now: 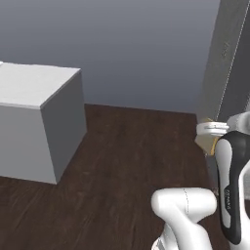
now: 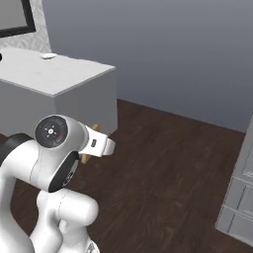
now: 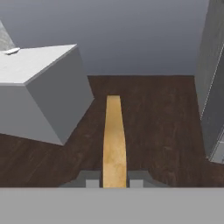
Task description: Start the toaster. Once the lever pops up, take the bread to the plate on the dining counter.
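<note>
Currently the two-finger gripper (image 3: 114,180) is clamped narrow on the thin tan toasted bread slice (image 3: 114,140), seen edge-on in the hand view, standing upright between the dark finger tips (image 3: 91,179) and sticking out ahead of them. Slice is up in the air over the dark wood plank floor (image 3: 153,127). Long white marble-look dining counter (image 3: 30,65) sits ahead to the left, with a small round white plate (image 3: 10,51) near its far edge. Grey panelled cabinet (image 3: 214,87) on the right.
</note>
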Tool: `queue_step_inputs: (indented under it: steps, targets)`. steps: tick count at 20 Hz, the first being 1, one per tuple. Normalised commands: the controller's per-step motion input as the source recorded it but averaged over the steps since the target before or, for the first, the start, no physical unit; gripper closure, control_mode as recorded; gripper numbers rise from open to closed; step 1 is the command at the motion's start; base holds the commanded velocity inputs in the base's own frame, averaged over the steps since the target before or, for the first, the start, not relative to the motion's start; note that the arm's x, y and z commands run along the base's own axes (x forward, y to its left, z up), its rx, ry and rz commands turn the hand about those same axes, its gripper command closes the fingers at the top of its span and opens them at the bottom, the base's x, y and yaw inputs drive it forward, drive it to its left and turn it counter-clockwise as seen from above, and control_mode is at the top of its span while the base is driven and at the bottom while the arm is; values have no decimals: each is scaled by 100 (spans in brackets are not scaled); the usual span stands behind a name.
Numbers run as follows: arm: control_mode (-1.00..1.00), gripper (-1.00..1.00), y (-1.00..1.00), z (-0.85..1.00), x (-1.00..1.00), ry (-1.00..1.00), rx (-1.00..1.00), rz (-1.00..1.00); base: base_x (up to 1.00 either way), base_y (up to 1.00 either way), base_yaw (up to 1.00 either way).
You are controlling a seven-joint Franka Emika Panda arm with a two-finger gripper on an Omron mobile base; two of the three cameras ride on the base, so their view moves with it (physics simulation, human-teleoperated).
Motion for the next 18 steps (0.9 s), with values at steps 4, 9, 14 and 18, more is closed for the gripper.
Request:
queue_step_inputs:
  steps: [4, 9, 14, 18]
  targets:
    - [100, 100, 0, 0, 0, 0, 0, 0, 100, 53, -8]
    - [100, 100, 0, 0, 0, 0, 0, 0, 100, 24, -5]
    - [100, 100, 0, 0, 0, 0, 0, 0, 100, 0, -8]
    - [100, 100, 0, 0, 0, 0, 0, 0, 100, 0, -9]
